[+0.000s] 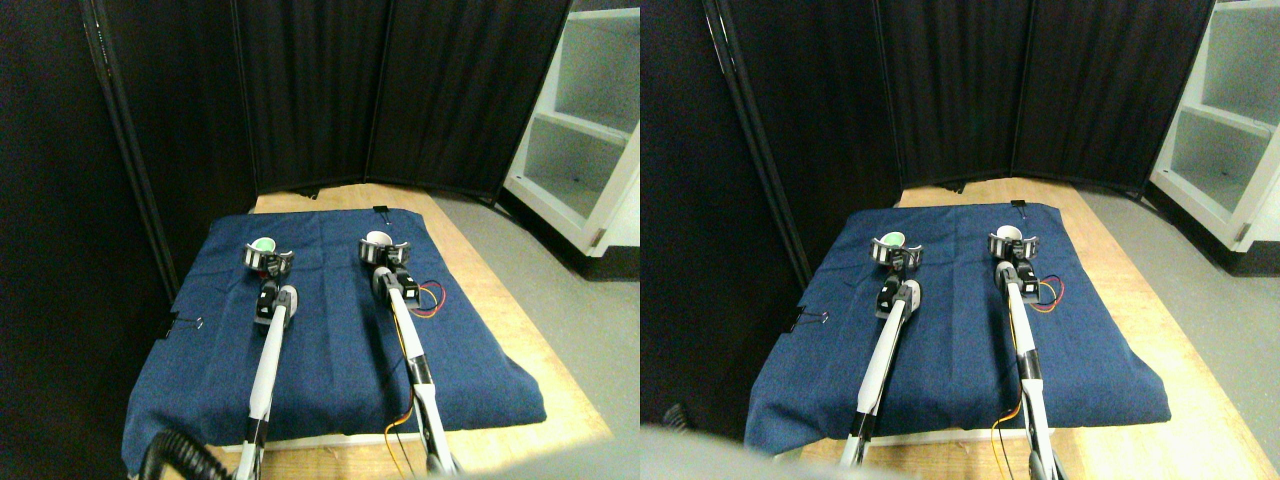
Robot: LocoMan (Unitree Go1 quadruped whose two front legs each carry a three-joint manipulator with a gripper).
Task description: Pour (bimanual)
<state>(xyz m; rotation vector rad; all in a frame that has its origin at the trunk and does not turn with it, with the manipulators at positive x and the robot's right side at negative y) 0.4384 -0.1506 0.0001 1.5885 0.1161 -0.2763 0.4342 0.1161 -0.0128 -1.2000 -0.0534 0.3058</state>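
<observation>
- A blue cloth covers most of a wooden counter; bare wood shows along its right and near edges.
- Black folding screens close the back and left; a white shelf unit stands at right on grey floor.
- The left hand sits around a green cup, the right hand around a white cup, both at the cloth's far part.
- I cannot tell whether either hand grips.
- The cups stand well apart, with open cloth between them and toward the near edge.
- A binder clip sits at the cloth's left edge.
</observation>
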